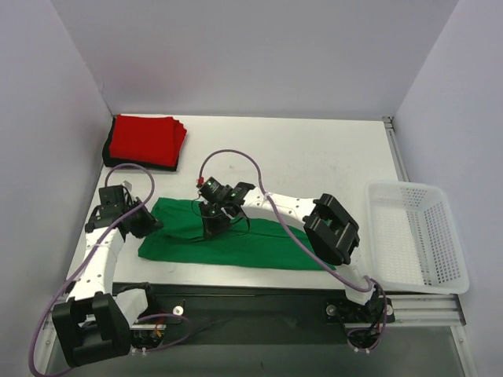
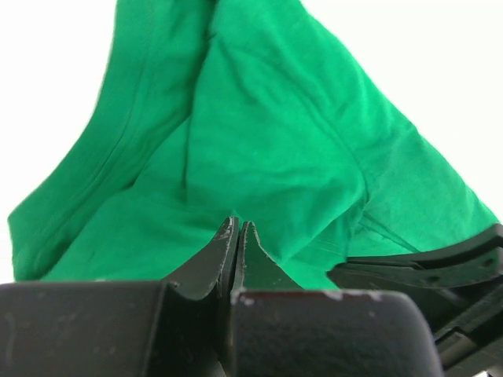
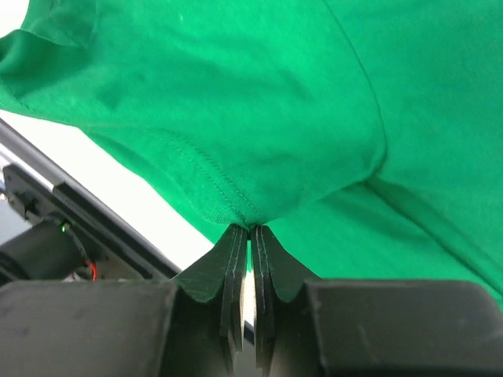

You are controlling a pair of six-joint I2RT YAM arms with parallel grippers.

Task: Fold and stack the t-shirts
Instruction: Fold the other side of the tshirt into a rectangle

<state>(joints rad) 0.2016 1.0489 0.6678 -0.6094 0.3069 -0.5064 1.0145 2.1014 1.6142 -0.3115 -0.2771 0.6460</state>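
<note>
Top view: green t-shirt (image 1: 259,247) lies as a long strip near the worktop's (image 1: 314,157) front edge, left end effector (image 1: 149,225) at its left end, right end effector (image 1: 214,228) mid-strip. Left wrist: jaws closed, grip unclear. Right wrist: jaws pinch its hem.

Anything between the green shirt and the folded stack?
Nothing rests on the white table between the bright green fabric t-shirt and the red folded stack; only the left arm's purple cable loops there.
</note>
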